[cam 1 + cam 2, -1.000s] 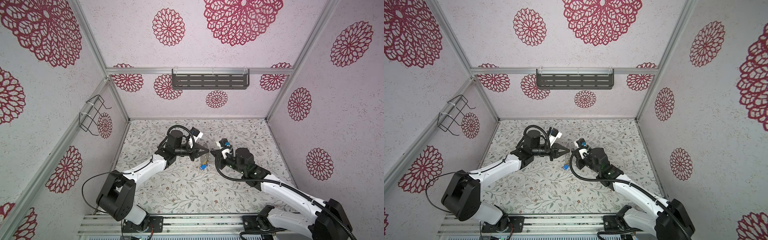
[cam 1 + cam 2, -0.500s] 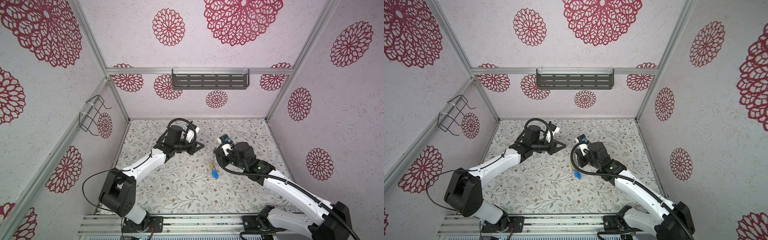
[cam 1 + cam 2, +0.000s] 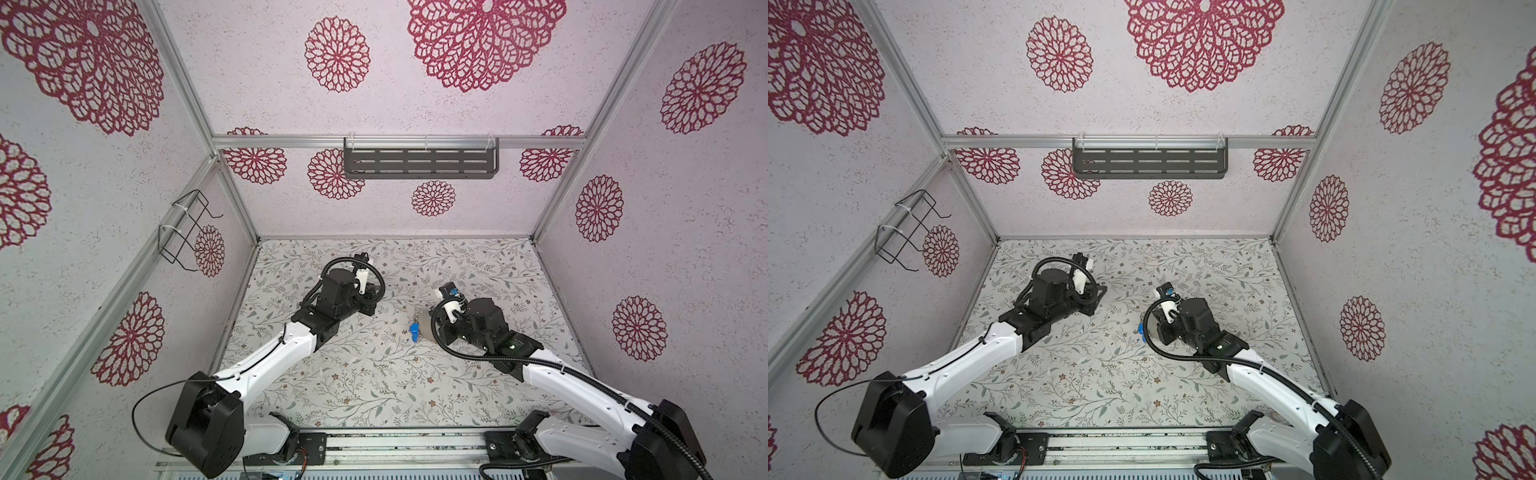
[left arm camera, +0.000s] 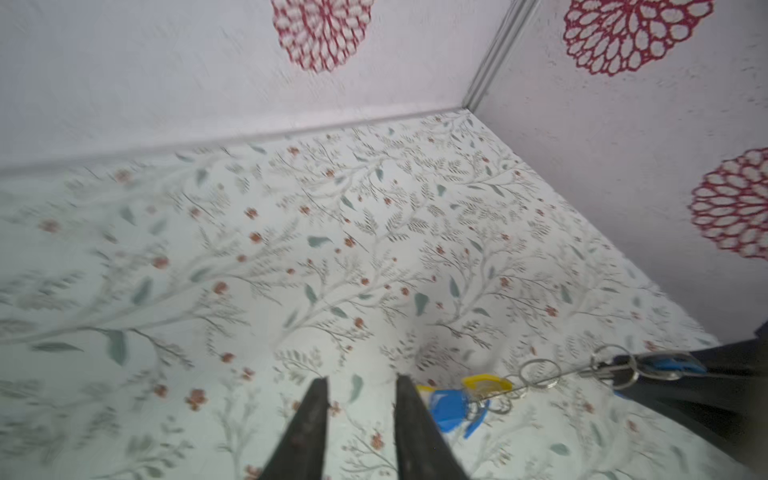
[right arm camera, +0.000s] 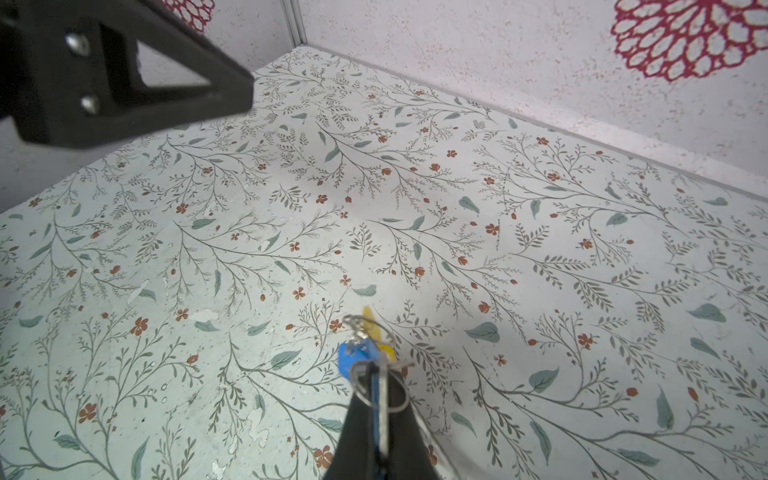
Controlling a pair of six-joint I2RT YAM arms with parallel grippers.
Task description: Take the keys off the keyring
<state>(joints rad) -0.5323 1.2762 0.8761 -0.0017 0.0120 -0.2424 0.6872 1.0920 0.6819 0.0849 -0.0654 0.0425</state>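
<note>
My right gripper (image 5: 377,376) is shut on the thin grey keyring (image 5: 384,415), seen edge-on, with a blue tag pinched beside it. Beyond its tip a bunch of keys hangs by small split rings, with a blue tag (image 5: 348,358) and a yellow tag (image 5: 372,328). In a top view the keyring (image 3: 423,323) is a grey patch at the right gripper (image 3: 420,330), the blue tags (image 3: 414,331) beside it. My left gripper (image 4: 361,378) is open and empty. The keys (image 4: 451,409) lie just past one of its fingers (image 4: 411,419), apart from it.
A dark slotted shelf (image 3: 419,164) hangs on the back wall. A black wire basket (image 3: 185,228) hangs on the left wall. One finger (image 5: 124,70) of the left gripper stands high in the right wrist view. The floral tabletop (image 3: 374,374) is walled on three sides.
The left gripper has pulled back from the right gripper toward the back left, and its jaws have parted. The right gripper keeps the keyring and has stayed in about the same place with the hanging keys.
</note>
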